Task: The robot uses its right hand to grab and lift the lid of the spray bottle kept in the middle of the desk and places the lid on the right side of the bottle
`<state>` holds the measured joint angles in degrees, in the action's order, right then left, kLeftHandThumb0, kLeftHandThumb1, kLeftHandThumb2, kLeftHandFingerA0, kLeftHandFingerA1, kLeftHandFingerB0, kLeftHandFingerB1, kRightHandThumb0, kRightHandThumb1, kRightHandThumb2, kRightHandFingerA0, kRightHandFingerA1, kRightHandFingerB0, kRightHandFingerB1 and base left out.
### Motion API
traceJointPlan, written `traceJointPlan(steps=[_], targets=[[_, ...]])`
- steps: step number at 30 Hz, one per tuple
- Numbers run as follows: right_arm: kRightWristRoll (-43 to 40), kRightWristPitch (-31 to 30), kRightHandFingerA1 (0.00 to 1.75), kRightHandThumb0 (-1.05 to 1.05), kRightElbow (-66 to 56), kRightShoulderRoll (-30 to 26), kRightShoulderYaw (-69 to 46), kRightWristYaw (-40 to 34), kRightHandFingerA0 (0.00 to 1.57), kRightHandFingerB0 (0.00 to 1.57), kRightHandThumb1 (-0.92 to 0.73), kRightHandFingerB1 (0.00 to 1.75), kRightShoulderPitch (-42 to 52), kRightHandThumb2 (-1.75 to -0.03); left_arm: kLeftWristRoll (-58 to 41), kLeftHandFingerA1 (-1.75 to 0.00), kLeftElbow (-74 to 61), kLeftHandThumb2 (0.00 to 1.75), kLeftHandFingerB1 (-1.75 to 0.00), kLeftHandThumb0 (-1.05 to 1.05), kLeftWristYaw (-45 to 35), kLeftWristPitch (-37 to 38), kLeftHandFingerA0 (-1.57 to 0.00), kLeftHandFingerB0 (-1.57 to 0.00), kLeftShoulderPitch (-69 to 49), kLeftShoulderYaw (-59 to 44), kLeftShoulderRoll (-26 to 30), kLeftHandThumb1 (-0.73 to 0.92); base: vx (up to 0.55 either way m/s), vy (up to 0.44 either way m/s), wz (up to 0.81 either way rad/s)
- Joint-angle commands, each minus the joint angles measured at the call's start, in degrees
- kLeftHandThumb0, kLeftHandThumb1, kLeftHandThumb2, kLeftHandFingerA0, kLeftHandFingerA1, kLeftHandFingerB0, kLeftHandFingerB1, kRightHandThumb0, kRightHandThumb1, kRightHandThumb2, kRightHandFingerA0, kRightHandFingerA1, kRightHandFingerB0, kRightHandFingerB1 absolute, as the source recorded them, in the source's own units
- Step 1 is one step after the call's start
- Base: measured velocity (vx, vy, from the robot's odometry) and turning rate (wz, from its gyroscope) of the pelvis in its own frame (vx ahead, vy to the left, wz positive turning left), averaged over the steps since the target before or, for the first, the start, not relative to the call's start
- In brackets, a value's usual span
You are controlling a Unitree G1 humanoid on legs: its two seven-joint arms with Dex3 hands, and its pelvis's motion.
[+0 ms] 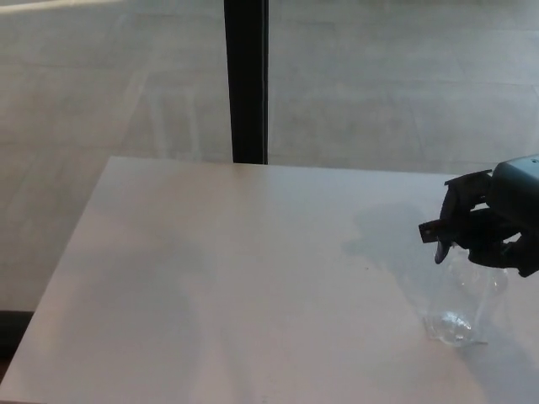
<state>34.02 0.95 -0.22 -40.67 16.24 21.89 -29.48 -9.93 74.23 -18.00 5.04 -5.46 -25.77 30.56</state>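
Your right hand (488, 223) pinches the lid (455, 229) at far right | seems barely off the bottle (465, 299) | lifting crooked could tip it

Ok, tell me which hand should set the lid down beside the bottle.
Right. The right hand is already closed on the black spray lid above the clear bottle; the left hand isn't in view.
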Motion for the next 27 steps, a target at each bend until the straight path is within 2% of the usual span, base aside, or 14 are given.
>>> traceJointPlan(steps=[1, 2, 3, 4, 6, 9, 10, 12, 14, 16, 19, 20, 23, 27], targets=[[1.23, 0.65, 1.72, -0.31, 1.76, -1.42, -2.13, -0.34, 0.84, 0.74, -0.75, 1.11, -0.62, -0.68, -0.91, -0.5, -0.14, 0.66, -0.4, -0.84, 0.04, 0.81, -0.55, -0.39, -0.39, -0.56, 0.44, 0.88, 0.0, 0.0, 0.0], [1.07, 0.57, 1.7, -0.34, 1.98, -1.5, -2.41, 0.08, 0.85, 0.71, -0.75, 0.79, -1.11, -0.67, -1.08, -0.51, -0.19, 0.66, -0.41, -0.83, 0.04, 0.68, -0.57, -0.4, -0.31, -0.72, 0.51, 0.88, 0.0, 0.0, 0.0], [0.69, 1.17, 1.73, -0.32, 2.29, -1.76, -2.96, -0.12, 0.86, 0.69, -0.77, 1.13, -1.4, -0.7, -0.99, -0.49, -0.2, 0.66, -0.4, -0.83, 0.3, 0.74, -0.57, -0.4, -0.25, -0.69, 0.54, 0.89, 0.0, 0.0, 0.0], [0.33, 1.13, 1.75, -0.31, 2.45, -1.97, -3.74, -0.13, 0.83, 0.65, -0.77, 1.6, -1.68, -0.81, -0.53, -0.48, -0.08, 0.66, -0.4, -0.83, 0.41, 0.94, -0.56, -0.39, -0.27, -0.34, 0.61, 0.9, 0.0, 0.0, 0.0], [-0.23, 1.54, 1.75, -0.31, 2.94, -2.21, -4.74, -0.35, 0.84, 0.67, -0.74, 1.63, -2.15, -0.88, -0.37, -0.49, -0.04, 0.66, -0.4, -0.83, 0.53, 0.73, -0.57, -0.4, -0.37, -0.18, 0.69, 0.9, 0.0, 0.0, 0.0], [-1.44, 2.47, 1.75, -0.31, 3.68, -1.94, -6.66, -0.78, 0.88, 0.71, -0.7, 1.56, -2.69, -0.97, -0.65, -0.49, -0.05, 0.66, -0.4, -0.84, 0.63, 0.95, -0.57, -0.41, -0.68, -0.41, 0.5, 0.89, 0.0, 0.0, 0.0], [-1.54, 2.48, 1.75, -0.31, 3.67, -1.86, -7.12, -0.77, 0.88, 0.71, -0.7, 1.56, -2.77, -0.97, -0.5, -0.49, -0.05, 0.66, -0.4, -0.84, 0.76, 1.41, -0.57, -0.41, -0.83, -0.32, 0.45, 0.89, 0.0, 0.0, 0.0], [-3.44, 2.19, 1.75, -0.3, 3.38, -1.19, -9.38, -0.56, 0.86, 0.71, -0.64, 1.59, -3.5, -1.09, -0.82, -0.48, 0.08, 0.66, -0.39, -0.84, 1.2, 1.1, -0.58, -0.41, -0.65, -0.66, 0.35, 0.88, 0.0, 0.0, 0.0], [-4.75, 1.88, 1.75, -0.3, 3.31, -0.84, -10.9, 0.15, 0.86, 0.71, -0.63, 1.58, -4.21, -1.1, -0.78, -0.48, 0.21, 0.66, -0.4, -0.85, 0.95, 1.06, -0.58, -0.4, -0.63, -0.64, 0.34, 0.88, 0.0, 0.0, 0.0], [-4.99, 2.16, 1.75, -0.27, 3.58, -0.68, -11.56, -0.01, 0.97, 0.73, -0.61, 1.55, -4.94, -1.13, -0.62, -0.48, 0.08, 0.67, -0.4, -0.86, 1.23, 1.2, -0.57, -0.41, -0.75, -0.5, 0.3, 0.89, 0.0, 0.0, 0.0], [-5.4, 0.15, 1.75, -0.29, 2.79, -0.83, -12.39, 1.74, 0.96, 0.73, -0.62, 1.56, -6.5, -1.12, -0.63, -0.48, 0.24, 0.67, -0.4, -0.85, 1.14, 1.12, -0.58, -0.41, -0.9, -0.54, 0.27, 0.88, 0.0, 0.0, 0.0], [-6.23, -0.55, 1.75, -0.29, 2.72, -0.9, -13.46, 1.85, 0.87, 0.73, -0.61, 1.55, -7.84, -1.08, -1.22, -0.49, 0.21, 0.66, -0.4, -0.84, 0.61, 0.78, -0.56, -0.4, -0.83, -1.04, 0.25, 0.87, 0.0, 0.0, 0.0], [-7.41, -1.11, 1.68, -0.23, 4.16, -1.85, -15.45, 2.28, 0.89, 0.74, -0.63, 1.46, -11.02, -1.0, -0.78, -0.5, -0.04, 0.66, -0.4, -0.83, 0.58, 1.25, -0.56, -0.4, -1.16, -0.65, 0.26, 0.88, 0.0, 0.0, 0.0], [-8.05, -2.33, 1.67, -0.25, 6.06, -2.75, -17.11, 2.89, 0.89, 0.75, -0.64, 1.44, -14.24, -0.97, -1.04, -0.49, -0.01, 0.66, -0.4, -0.81, 0.7, 1.07, -0.57, -0.4, -1.1, -0.96, 0.36, 0.89, 0.0, 0.0, 0.0]])
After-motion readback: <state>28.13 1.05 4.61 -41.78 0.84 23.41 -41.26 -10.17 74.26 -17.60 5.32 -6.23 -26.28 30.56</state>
